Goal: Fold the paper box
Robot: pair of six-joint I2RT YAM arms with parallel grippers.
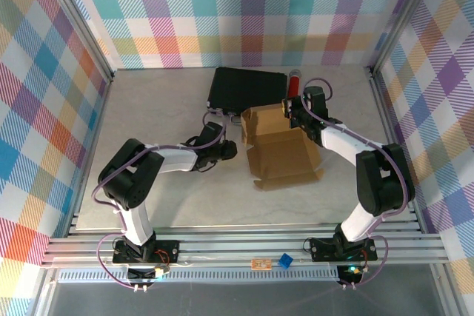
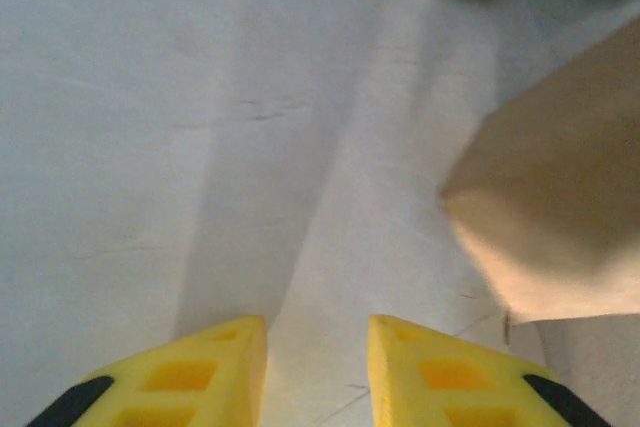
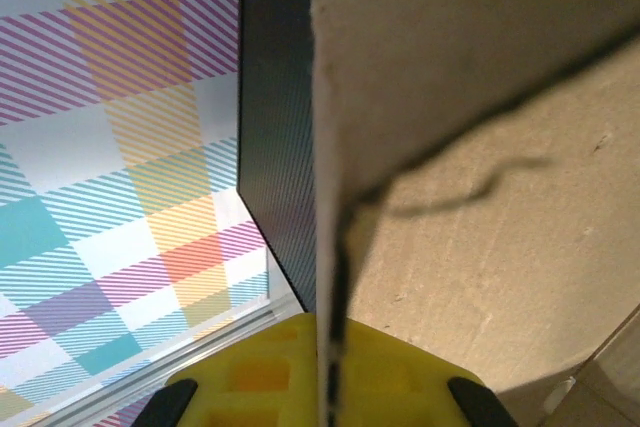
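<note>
looking down on a pale grey matte tabletop, boxed in by pastel plaid fabric walls and silver aluminium rails. seeing a black rectangular hard case lying at the far middle. spotting the plain brown corrugated cardboard paper box right of centre, just in front of that case, half folded: one wall standing up at the far end, the rest spreading flat toward the near side. catching the right gripper clamping a raised cardboard edge at the far right corner. noticing the left gripper hanging low over bare table just left of the box, yellow fingers standing apart, gripping nothing.
</note>
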